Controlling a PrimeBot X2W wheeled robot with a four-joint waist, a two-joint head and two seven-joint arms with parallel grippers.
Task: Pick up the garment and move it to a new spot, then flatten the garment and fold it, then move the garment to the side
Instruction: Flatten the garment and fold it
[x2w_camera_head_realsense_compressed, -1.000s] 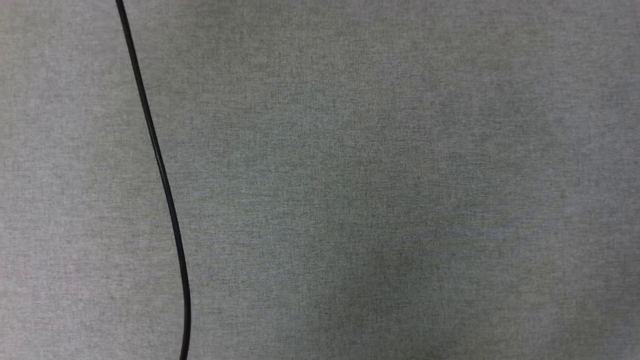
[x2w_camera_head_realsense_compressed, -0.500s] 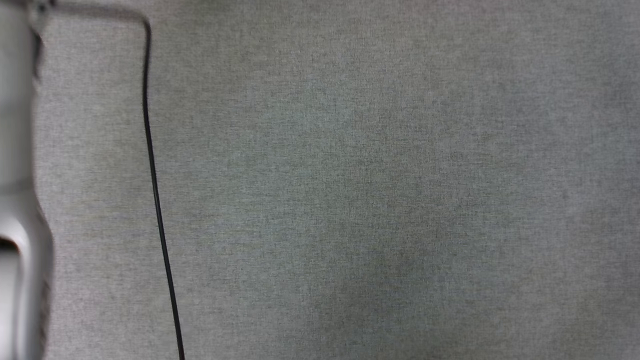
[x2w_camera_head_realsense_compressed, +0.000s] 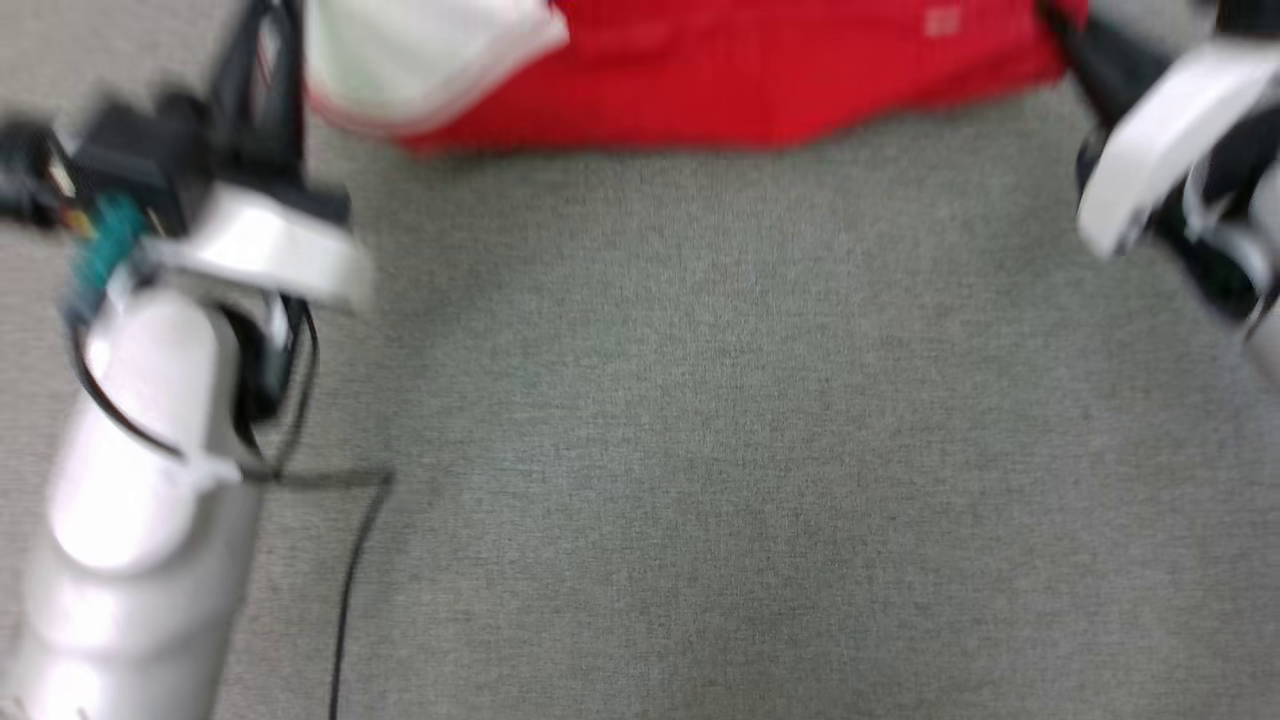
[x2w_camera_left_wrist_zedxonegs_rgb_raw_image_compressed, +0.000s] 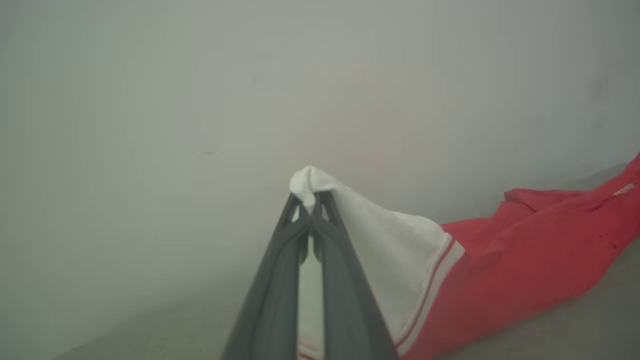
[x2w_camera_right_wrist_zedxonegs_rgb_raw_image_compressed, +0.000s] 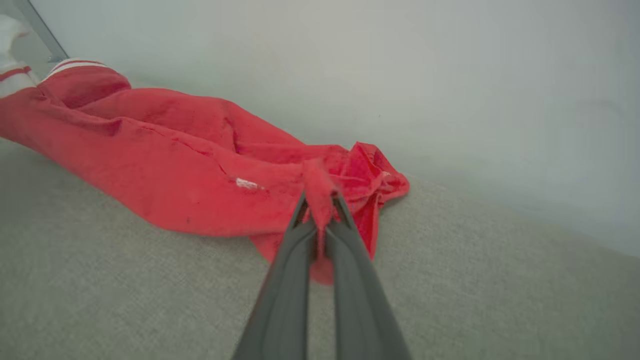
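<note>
Up at twelve o'clock in the head view lies the bright red short-sleeved T-shirt with white sleeves (x2w_camera_head_realsense_compressed: 750, 80), stretched sideways along the top edge. And that's the news: a second ago this view held only bare grey surface and a cable. The head hasn't swung; the arms have carried the shirt in, and shirt and both arms are in frame.

The left end effector (x2w_camera_left_wrist_zedxonegs_rgb_raw_image_compressed: 311, 200) is clamped on a peak of the white sleeve (x2w_camera_left_wrist_zedxonegs_rgb_raw_image_compressed: 390, 240), its long dark fingers pressed together around the cloth. The right end effector (x2w_camera_right_wrist_zedxonegs_rgb_raw_image_compressed: 320, 200) is pinched tight on a bunched tuft of red hem, near the tiny white logo (x2w_camera_right_wrist_zedxonegs_rgb_raw_image_compressed: 245, 184). With both ends gripped, my read is that the shirt is being carried or drawn out to its new spot, with flattening and folding yet to come.

The cloth looks soft and limp. It sags between the grips, its middle hanging in long rumpled folds above the grey woven surface (x2w_camera_head_realsense_compressed: 700, 450), with a crumpled knot at the right-hand end. Red-and-white striped trim (x2w_camera_left_wrist_zedxonegs_rgb_raw_image_compressed: 440, 270) edges the sleeve seam.

Further out, the pale, smooth left forearm (x2w_camera_head_realsense_compressed: 140, 480) fills seven to nine o'clock, motion-blurred. A thin black cable (x2w_camera_head_realsense_compressed: 345, 600) trails towards six, and a plain pale wall (x2w_camera_left_wrist_zedxonegs_rgb_raw_image_compressed: 200, 100) stands behind.
</note>
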